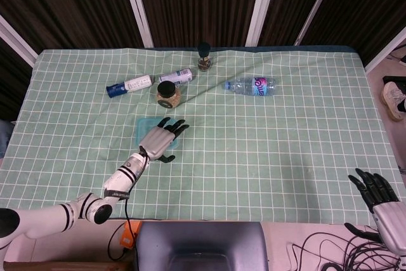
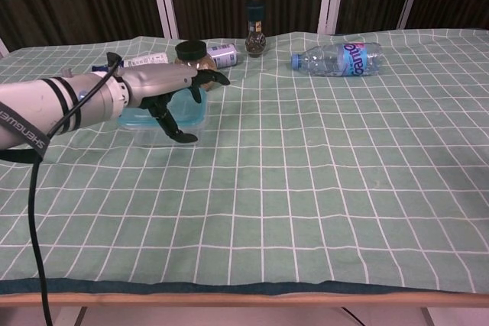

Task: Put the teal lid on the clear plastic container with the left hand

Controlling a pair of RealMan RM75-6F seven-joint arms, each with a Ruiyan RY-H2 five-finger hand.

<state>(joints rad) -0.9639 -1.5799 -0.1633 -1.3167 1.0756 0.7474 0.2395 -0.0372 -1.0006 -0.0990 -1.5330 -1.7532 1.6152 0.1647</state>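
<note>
Left hand (image 1: 161, 139) flat (fingers spread) over teal lid (image 1: 143, 126).

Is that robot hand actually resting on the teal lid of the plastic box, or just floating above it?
Cannot tell. In the head view the left hand covers the teal lid; in the chest view its fingers spread over the lid, but no clear contact or gap shows.

Head view looks steeply down from above the table's (image 1: 285, 157) near edge, while chest view faces across it low and closer, both sharing the checked cloth and left hand (image 1: 160, 139).
</note>
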